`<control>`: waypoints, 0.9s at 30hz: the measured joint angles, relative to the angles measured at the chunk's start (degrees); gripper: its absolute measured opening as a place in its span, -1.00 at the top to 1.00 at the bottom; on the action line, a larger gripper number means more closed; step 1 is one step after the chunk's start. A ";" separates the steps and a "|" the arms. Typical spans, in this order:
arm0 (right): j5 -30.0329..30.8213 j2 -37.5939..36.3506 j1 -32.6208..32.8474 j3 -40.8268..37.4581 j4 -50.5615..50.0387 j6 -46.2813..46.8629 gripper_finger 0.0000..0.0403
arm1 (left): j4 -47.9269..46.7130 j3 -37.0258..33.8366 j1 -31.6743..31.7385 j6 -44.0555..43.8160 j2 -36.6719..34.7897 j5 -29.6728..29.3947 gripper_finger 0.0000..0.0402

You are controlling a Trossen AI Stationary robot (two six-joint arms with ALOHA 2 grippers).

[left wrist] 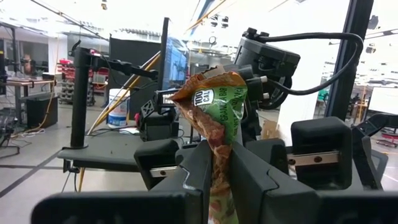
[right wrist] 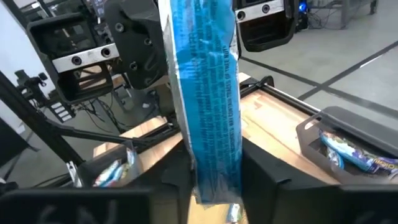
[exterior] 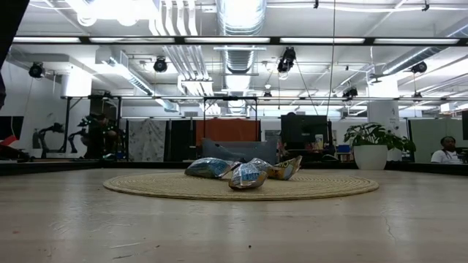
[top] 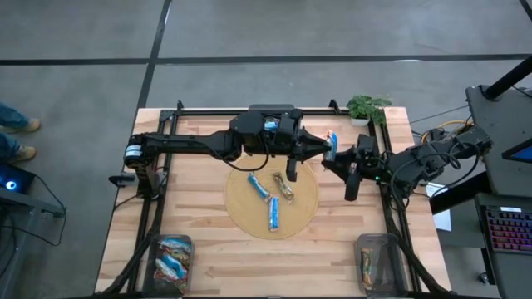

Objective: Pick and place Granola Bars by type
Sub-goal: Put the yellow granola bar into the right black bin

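Both grippers meet above the table's middle, right of the round woven mat (top: 303, 218), and the left is shut on a granola bar while the right is closing on the same bar. My left gripper (top: 321, 151) (left wrist: 219, 163) reaches in from the left and holds a brown-and-green bar (left wrist: 214, 106). Facing it, my right gripper (top: 339, 159) (right wrist: 214, 171) is closing on the same bar's bright blue back (top: 332, 145) (right wrist: 205, 81). On the mat lie two blue-white bars (top: 258, 184) (top: 273, 214) and a brown bar (top: 285, 188). In the low view they show as a small heap (exterior: 247, 175), and neither gripper shows there. My left gripper pinches the brown-and-green bar by its lower part (left wrist: 216, 155) between the two fingers (left wrist: 189, 177). The fingers lie level and point toward the table's right. The bar stands up past them, crumpled at the top and lifted clear of the table. My right gripper is closing its two fingers on the same bar near one end (right wrist: 217, 168), coming from the table's right. The rest of the bar sticks out straight beyond the fingers, lifted clear.
A translucent bin (top: 170, 257) at the near left corner holds blue-white bars. A second bin (top: 378, 262) at the near right holds a few darker bars. A small potted plant (top: 366, 108) stands at the far right corner. Black frame rails run along both sides.
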 joint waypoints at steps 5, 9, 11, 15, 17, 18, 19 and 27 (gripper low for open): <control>-0.02 0.00 0.04 0.00 -0.02 -0.72 0.73 | -0.29 0.00 0.02 -0.71 0.02 0.02 0.85; -0.12 -0.02 0.04 0.00 -0.09 -0.74 0.74 | -0.47 0.00 0.11 -0.87 0.01 2.10 0.79; -0.21 -0.02 0.04 0.00 -0.18 -0.74 0.73 | -1.26 0.39 0.09 -0.82 -0.02 2.84 0.70; -0.22 -0.09 0.02 -0.02 -0.13 -0.74 0.75 | -7.39 3.84 0.09 2.68 -0.02 3.04 0.47; -0.22 -0.09 0.02 -0.02 -0.14 -0.76 0.76 | -11.69 6.28 0.04 5.85 -0.02 2.77 0.36; -0.24 -0.09 0.02 -0.02 -0.19 -0.76 0.77 | -13.92 7.63 0.04 7.43 -0.02 2.06 0.32; -0.30 -0.09 0.02 -0.02 -0.22 -0.76 0.77 | -15.95 8.99 0.04 9.05 -0.02 1.25 0.28; -10.79 -0.09 -0.02 -0.02 -1.22 -0.46 0.78 | -31.15 22.81 0.61 18.13 -0.20 -2.49 0.17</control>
